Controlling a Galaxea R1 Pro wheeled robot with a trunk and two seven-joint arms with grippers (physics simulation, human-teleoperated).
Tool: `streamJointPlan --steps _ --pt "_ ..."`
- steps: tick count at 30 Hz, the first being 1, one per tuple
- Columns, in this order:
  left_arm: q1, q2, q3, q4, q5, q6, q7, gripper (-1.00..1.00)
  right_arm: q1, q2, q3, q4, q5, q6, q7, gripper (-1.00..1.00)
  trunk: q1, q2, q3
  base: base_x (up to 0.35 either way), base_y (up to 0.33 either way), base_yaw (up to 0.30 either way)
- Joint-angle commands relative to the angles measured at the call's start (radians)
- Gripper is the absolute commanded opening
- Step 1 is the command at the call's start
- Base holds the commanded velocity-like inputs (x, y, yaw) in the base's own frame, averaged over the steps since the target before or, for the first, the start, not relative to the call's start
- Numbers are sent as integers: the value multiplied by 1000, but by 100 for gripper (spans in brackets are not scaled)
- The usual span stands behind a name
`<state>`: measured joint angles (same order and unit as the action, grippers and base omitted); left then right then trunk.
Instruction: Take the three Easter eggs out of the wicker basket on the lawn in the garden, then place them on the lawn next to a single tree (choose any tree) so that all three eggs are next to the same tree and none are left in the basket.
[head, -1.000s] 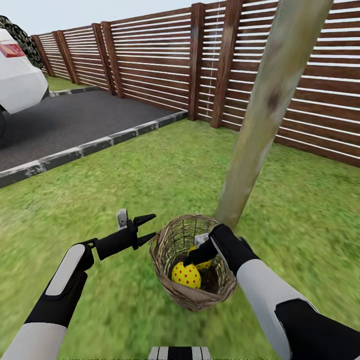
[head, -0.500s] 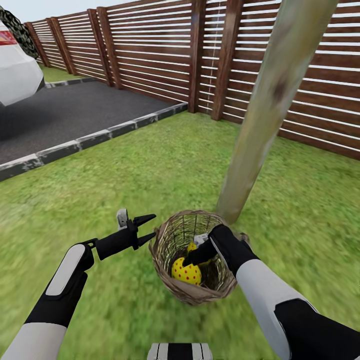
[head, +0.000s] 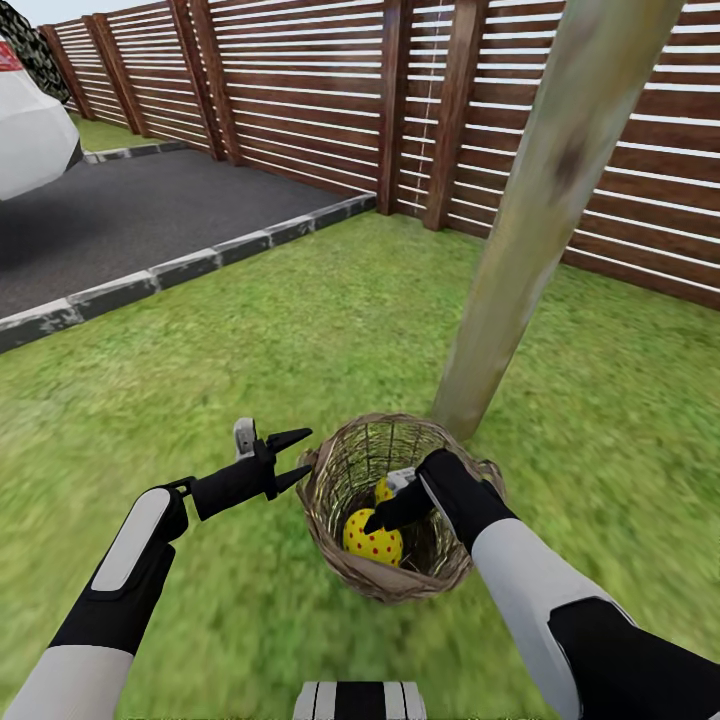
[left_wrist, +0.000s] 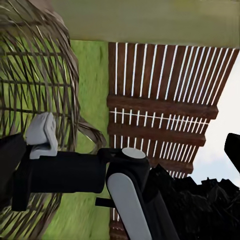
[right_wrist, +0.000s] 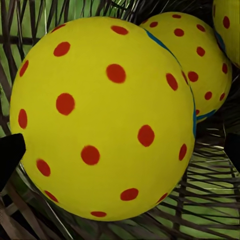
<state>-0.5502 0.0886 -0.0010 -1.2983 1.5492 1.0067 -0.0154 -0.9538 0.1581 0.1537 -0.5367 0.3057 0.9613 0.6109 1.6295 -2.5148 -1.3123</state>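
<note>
The wicker basket (head: 386, 588) stands on the lawn (head: 250, 330) right at the foot of the tree (head: 525, 240). My right gripper (head: 386, 516) reaches down inside it, open. One Easter egg (head: 371, 541), yellow with red dots, lies just under its fingers, and a second egg (head: 384, 490) peeks out behind. In the right wrist view the nearest egg (right_wrist: 100, 115) sits between the two fingertips, with a second egg (right_wrist: 200, 60) and the edge of a third egg (right_wrist: 227, 25) beyond it. My left gripper (head: 292, 456) hovers open and holding nothing beside the basket's left rim.
A brown slatted fence (head: 300, 90) closes the garden behind the tree. A dark driveway (head: 120, 220) with a grey stone kerb (head: 180, 265) runs at the left, with a white car (head: 30, 130) on it. Grass stretches all around the basket.
The whole view has shifted a little, so the camera moved. Both arms keep the same pose, and the basket now shows slightly higher against my right gripper.
</note>
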Motion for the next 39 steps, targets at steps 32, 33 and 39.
streamJointPlan --steps 32,33,39 --pt "0 -1 -1 0 0 2 -2 100 0 0 3 0 13 2 72 100 4 -3 -40 0 0 0" --pt "0 -1 -1 1 0 2 -2 100 0 0 3 1 13 2 72 100 5 -3 -43 0 0 0" --pt "0 -1 -1 23 0 1 -3 100 1 -2 2 0 12 -43 73 100 5 -3 -47 0 0 0"
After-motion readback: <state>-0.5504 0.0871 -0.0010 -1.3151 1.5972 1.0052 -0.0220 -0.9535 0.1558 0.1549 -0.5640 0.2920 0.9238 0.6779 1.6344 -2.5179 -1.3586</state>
